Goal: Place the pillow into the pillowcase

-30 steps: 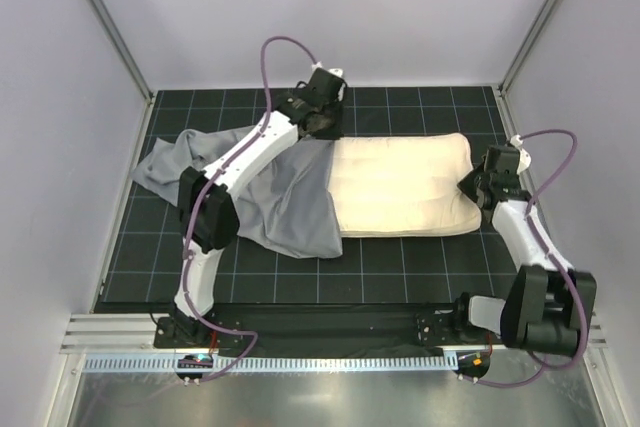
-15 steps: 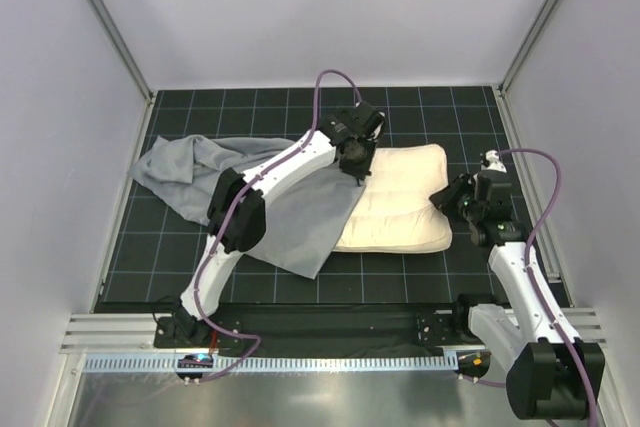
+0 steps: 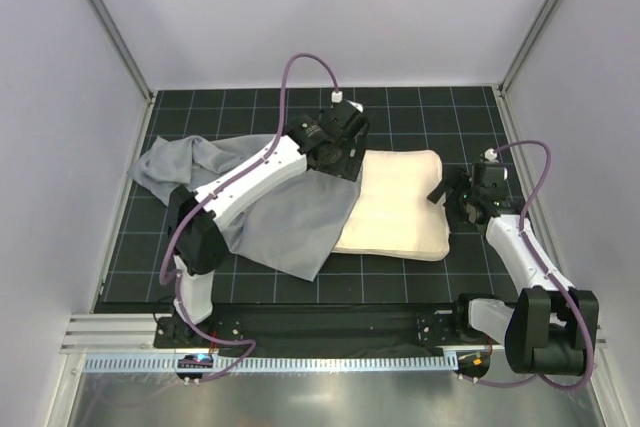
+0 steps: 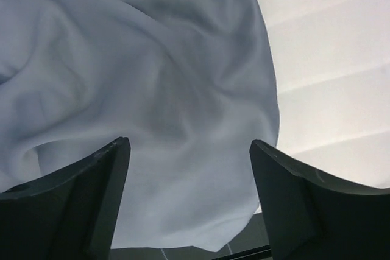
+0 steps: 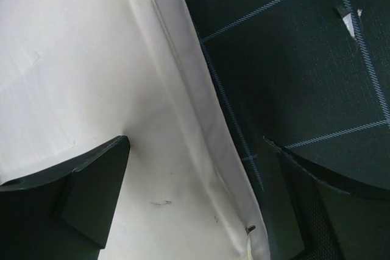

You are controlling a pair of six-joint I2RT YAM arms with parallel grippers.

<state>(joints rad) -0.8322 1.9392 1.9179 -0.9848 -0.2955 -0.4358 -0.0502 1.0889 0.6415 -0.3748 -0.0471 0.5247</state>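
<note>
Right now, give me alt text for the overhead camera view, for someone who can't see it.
A cream pillow lies on a dark gridded table, its left end under a blue-grey pillowcase. The left claw hangs over the pillowcase edge at the pillow's far side; the right claw sits at the pillow's right end.

pillowcase (image 3: pixel 290 222) over pillow (image 3: pixel 400 207) L end, prob.

Cream pillow (image 3: pixel 400 205), soft and flat, lying on the bench (image 3: pixel 420 107) a bit right of the bench's middle, long side running left to right. Blue-grey pillowcase (image 3: pixel 290 222), thin and wrinkly, spread over the bench's left half, right end covering the pillow's left end.
</note>
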